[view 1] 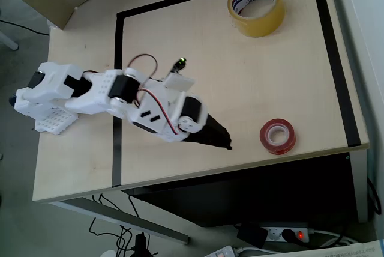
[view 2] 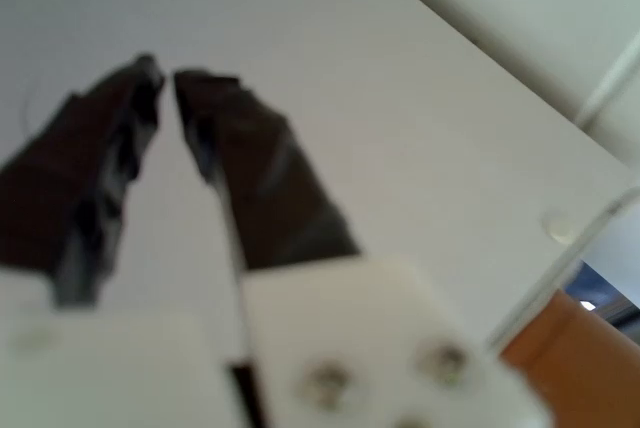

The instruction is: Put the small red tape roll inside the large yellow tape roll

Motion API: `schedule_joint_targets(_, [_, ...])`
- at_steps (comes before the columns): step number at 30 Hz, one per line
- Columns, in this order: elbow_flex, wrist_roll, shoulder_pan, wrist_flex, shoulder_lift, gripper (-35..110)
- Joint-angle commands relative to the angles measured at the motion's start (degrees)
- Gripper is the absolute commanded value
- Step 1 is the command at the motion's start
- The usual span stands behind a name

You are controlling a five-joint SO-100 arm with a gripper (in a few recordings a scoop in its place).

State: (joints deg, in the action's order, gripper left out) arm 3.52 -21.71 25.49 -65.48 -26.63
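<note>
Gripper (view 1: 225, 143) empty, dark fingers drawn nearly together with only a thin slit between the tips, seen best in the wrist view (view 2: 165, 78). Nothing gripped. Pointed toward the small red tape roll (view 1: 278, 136), near it yet apart, to the roll's left in the overhead view; reads as the approach stage, pickup not yet done. Jaws too narrow to straddle the ring wall; would need spreading first.

Red roll lying flat, hole up, by the near table edge (view 1: 240, 170). Large yellow tape roll (view 1: 256, 6) also flat, opening upward, well apart at the far side inside the black tape border (view 1: 117, 89), ready to receive a drop from above.

Overhead view: layout, both rolls, arm pose. Wrist view, blurred: finger gap and bare tabletop beyond.
</note>
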Motion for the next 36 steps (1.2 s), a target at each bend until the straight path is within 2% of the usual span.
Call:
schedule_joint_targets(1, [-6.7,-0.4,-0.4,3.3,-1.8,0])
schedule_joint_targets(5, [-11.8,-0.2,-1.5,3.8,3.2,0])
schedule_joint_targets(19, [-11.3,-0.1,-4.0,12.9,7.6,0])
schedule_joint_targets(36, [-4.1,-0.4,-4.2,32.3,11.2,0])
